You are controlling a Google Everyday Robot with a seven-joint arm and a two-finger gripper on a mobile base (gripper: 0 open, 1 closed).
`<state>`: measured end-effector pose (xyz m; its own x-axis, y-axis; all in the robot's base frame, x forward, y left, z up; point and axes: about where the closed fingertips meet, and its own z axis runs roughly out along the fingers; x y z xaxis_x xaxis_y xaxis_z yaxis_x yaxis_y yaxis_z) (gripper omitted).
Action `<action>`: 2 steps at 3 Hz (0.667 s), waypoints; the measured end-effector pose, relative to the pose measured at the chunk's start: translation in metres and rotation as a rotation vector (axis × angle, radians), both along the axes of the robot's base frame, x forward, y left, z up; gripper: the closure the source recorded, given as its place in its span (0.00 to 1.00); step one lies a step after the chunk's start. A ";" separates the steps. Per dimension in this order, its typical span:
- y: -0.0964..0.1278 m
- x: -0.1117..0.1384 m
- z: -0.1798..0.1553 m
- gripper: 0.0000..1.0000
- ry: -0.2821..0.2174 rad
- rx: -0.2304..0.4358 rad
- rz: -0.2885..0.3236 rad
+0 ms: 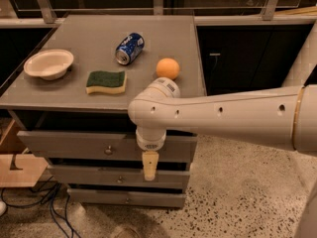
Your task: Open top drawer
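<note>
The top drawer (69, 144) is the wide grey front just under the cabinet top, with a small round metal knob (108, 150) left of its middle. It stands a little out from the cabinet, with a dark gap above it. My gripper (149, 165) hangs down from the white arm in front of this drawer's lower edge, to the right of the knob and apart from it. Its pale tip reaches over the second drawer front (99, 175).
On the cabinet top (163, 38) lie a white bowl (48, 63), a green-and-yellow sponge (106, 82), a blue can on its side (129, 48) and an orange (168, 68). A third drawer front (124, 197) sits lowest. Cables (44, 202) and a wooden box (20, 167) are at left on the floor.
</note>
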<state>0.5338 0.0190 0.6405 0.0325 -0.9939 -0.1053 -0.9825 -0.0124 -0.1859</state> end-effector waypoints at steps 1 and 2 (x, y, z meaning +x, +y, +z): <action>0.000 -0.002 -0.016 0.00 0.034 -0.005 0.002; -0.005 -0.011 -0.026 0.16 0.054 -0.002 -0.014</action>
